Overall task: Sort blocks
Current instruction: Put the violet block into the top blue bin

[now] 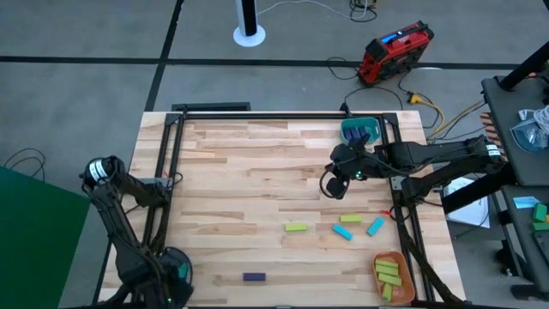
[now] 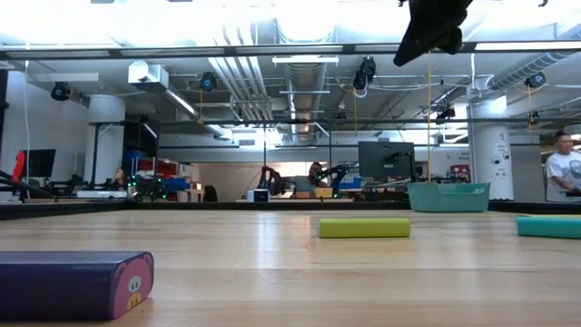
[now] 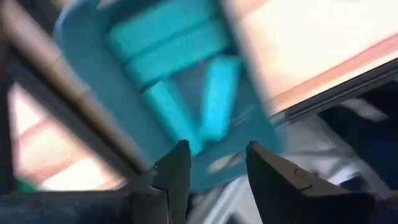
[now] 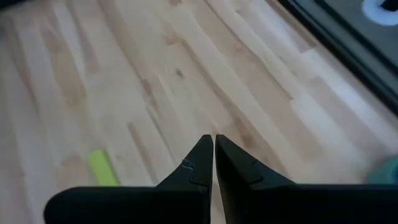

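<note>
On the wooden table lie two yellow-green blocks (image 1: 296, 227), two cyan blocks (image 1: 350, 227) and a purple block (image 1: 253, 276). The teal bowl (image 1: 360, 130) at the far right holds purple blocks. The orange bowl (image 1: 393, 275) at the near right holds yellow-green blocks. My right gripper (image 1: 328, 185) hangs shut and empty above the table, between the teal bowl and the loose blocks; the low view shows it well clear of the surface (image 2: 431, 27). My left gripper (image 3: 214, 168) is open and empty, its arm (image 1: 103, 172) folded at the table's left edge. Its blurred wrist view shows a teal container (image 3: 112, 99) with cyan blocks.
Black frame rails (image 1: 171, 172) run along the table's left, far and right sides. In the low view the purple block (image 2: 73, 283) lies nearest, a yellow-green block (image 2: 363, 227) and a cyan one (image 2: 549, 227) farther back. A person (image 2: 567, 163) stands in the room beyond.
</note>
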{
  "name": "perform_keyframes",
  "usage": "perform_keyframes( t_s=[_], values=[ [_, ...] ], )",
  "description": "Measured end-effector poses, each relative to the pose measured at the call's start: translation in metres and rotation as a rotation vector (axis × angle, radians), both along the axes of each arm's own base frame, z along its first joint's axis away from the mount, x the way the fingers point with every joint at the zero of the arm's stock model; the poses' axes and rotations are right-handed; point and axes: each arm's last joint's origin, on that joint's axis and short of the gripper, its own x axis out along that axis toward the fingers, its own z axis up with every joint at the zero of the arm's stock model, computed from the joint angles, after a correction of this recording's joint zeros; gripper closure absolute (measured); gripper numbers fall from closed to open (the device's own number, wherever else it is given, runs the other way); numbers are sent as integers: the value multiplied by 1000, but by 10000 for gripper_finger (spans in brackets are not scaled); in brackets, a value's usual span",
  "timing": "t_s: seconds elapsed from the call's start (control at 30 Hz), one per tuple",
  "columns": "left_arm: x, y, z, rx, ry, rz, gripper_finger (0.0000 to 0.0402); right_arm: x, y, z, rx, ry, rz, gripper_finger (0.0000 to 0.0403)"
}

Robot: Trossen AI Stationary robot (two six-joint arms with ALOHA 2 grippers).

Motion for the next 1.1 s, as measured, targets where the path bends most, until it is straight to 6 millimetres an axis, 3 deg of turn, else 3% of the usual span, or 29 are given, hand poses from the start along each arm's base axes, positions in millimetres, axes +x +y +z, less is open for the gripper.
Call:
perform_keyframes(
  t_s=[0.2, 0.5, 0.77, 1.1],
  values=[
    [21, 21, 16, 64, -246, 4, 274, 17, 3, -2, 76, -79, 11, 393],
    [51, 76, 23, 255, -422, -159, 289, 73, 13, -23, 239, -206, 129, 393],
    [52, 134, 7, 257, -612, -183, 313, 108, 34, -26, 257, -174, 224, 393],
    [37, 186, -3, 374, -660, -233, 323, 157, 70, -27, 220, -166, 347, 390]
  ],
)
